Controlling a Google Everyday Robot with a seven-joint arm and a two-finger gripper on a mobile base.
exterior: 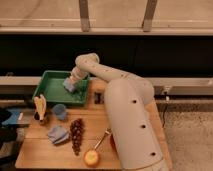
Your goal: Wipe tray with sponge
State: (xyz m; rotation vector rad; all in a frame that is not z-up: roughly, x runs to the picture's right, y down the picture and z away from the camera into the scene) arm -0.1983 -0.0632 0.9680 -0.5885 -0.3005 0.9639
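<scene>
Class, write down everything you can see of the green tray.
The tray is shallow, rectangular and green, plastic-looking, with a raised rim. It lies flat at the far corner of the wooden table, on the picture's left. Inside it, towards its right side, the pincer holds the grey-blue sponge against its floor.

This looks like a robot testing room in an office or laboratory building, not a home kitchen. A plain light wooden table (40,147) stands on speckled grey carpet (192,135), before a dark low wall (165,55) with metal window posts (84,15) above. On the table lie practice items: a shallow green plastic tray (51,90), a dark bunch of grapes (76,134) and a soft light-blue cloth (58,134). A big white robot arm (125,110) reaches over them; its gripper (70,84) is down in the tray, closed on a small grey-blue sponge (68,88).
</scene>
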